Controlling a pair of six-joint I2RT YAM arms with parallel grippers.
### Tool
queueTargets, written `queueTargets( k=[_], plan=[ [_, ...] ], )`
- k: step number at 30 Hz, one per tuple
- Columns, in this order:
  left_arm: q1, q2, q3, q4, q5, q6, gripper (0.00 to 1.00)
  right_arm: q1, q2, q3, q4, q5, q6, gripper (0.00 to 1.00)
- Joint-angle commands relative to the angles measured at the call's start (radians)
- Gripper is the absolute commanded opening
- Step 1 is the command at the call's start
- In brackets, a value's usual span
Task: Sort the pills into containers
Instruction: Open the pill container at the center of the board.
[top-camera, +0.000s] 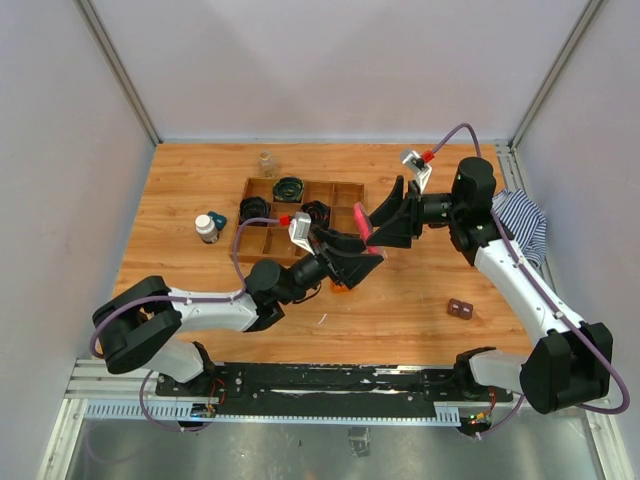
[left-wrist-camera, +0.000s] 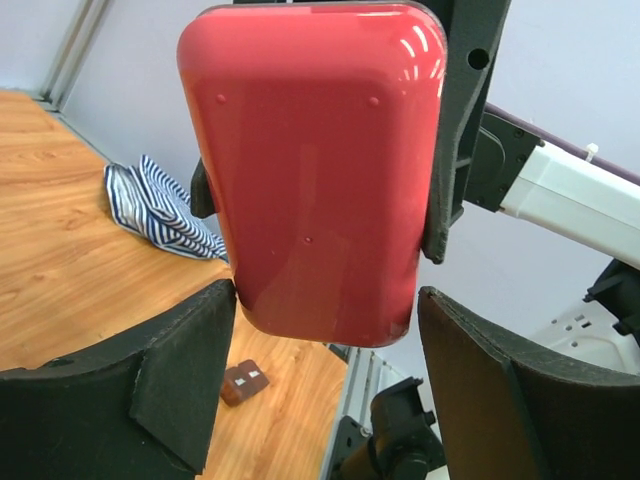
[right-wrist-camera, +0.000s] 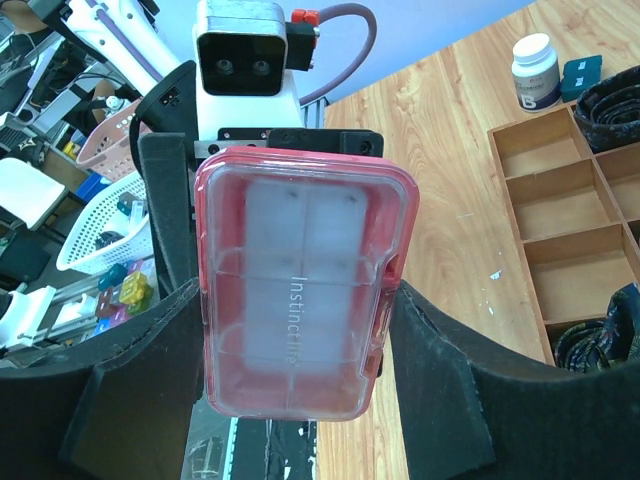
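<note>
pink box (right-wrist-camera: 300, 300): translucent pink shell, frosted whitish lid, white lettering; back side reads glossy solid red-pink. bottle (top-camera: 206, 228): white, dark label, white cap. vial (top-camera: 266, 163): clear. tray (top-camera: 346, 196): brown wood, coils (top-camera: 288, 187) black. table (top-camera: 420, 290): light orange-brown wood grain. cloth (top-camera: 520, 222): navy/white stripes. block (top-camera: 340, 287): orange. cables (top-camera: 238, 250): purple.

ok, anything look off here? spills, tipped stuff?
Nothing spilled or tipped: the vial and capped bottle stand upright. The pink box is shut, held in the air by the right gripper. Only oddity is a striped cloth bunched at the table's right edge, partly off the wood.
</note>
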Motion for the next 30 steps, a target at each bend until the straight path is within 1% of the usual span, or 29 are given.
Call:
queueTargets(
  k=[1, 3, 9, 11, 17, 18, 21, 22, 25, 28, 30],
  plan=[
    [0.016, 0.018, 0.034, 0.06, 0.011, -0.025, 0.76, 0.015, -0.03, -0.012, 0.079, -0.013, 0.035, 0.1],
    [0.019, 0.023, 0.044, 0.057, 0.021, -0.033, 0.74, 0.016, -0.032, -0.017, 0.084, -0.015, 0.037, 0.1],
    [0.027, 0.036, 0.048, 0.093, 0.041, -0.079, 0.73, 0.016, -0.037, -0.026, 0.089, -0.016, 0.032, 0.11],
    [0.032, 0.039, 0.049, 0.099, 0.05, -0.093, 0.7, 0.016, -0.038, -0.027, 0.089, -0.018, 0.028, 0.12],
    [0.049, 0.046, 0.039, 0.13, 0.072, -0.112, 0.56, 0.016, -0.04, -0.023, 0.058, -0.024, -0.012, 0.16],
    [0.052, 0.048, 0.037, 0.137, 0.084, -0.111, 0.5, 0.015, -0.04, -0.015, 0.028, -0.026, -0.037, 0.19],
    [0.067, 0.06, 0.03, 0.169, 0.119, -0.112, 0.18, 0.016, -0.039, 0.016, -0.105, -0.02, -0.127, 0.39],
    [0.07, 0.064, 0.027, 0.179, 0.129, -0.112, 0.13, 0.016, -0.04, 0.022, -0.118, -0.023, -0.133, 0.44],
    [0.076, 0.072, 0.023, 0.188, 0.154, -0.109, 0.04, 0.014, -0.037, 0.035, -0.123, -0.029, -0.106, 0.54],
    [0.075, 0.069, 0.027, 0.167, 0.171, -0.089, 0.0, 0.008, -0.032, 0.049, -0.125, -0.034, -0.066, 0.68],
    [0.075, 0.065, 0.027, 0.157, 0.18, -0.08, 0.0, -0.001, -0.031, 0.056, -0.124, -0.035, -0.044, 0.74]
  ],
)
